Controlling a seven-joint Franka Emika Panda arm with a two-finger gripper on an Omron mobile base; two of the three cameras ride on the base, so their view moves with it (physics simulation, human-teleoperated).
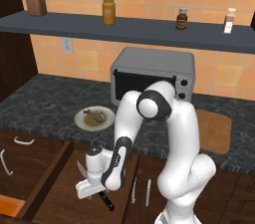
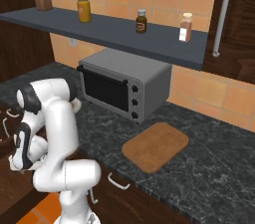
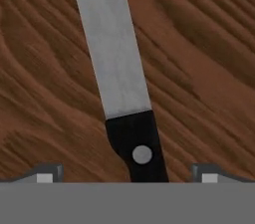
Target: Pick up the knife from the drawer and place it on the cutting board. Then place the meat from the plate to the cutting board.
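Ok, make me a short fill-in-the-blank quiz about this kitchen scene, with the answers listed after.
1. The knife lies on the wooden floor of the open ____.
2. The gripper hovers over the knife with its jaws ____.
3. The meat sits on the white ____.
4. The cutting board on the counter has ____ on it.

Missing words: drawer; open; plate; nothing

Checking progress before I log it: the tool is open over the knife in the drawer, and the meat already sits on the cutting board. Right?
Not quite. The meat is on the plate, as the left base view shows; the cutting board is bare.
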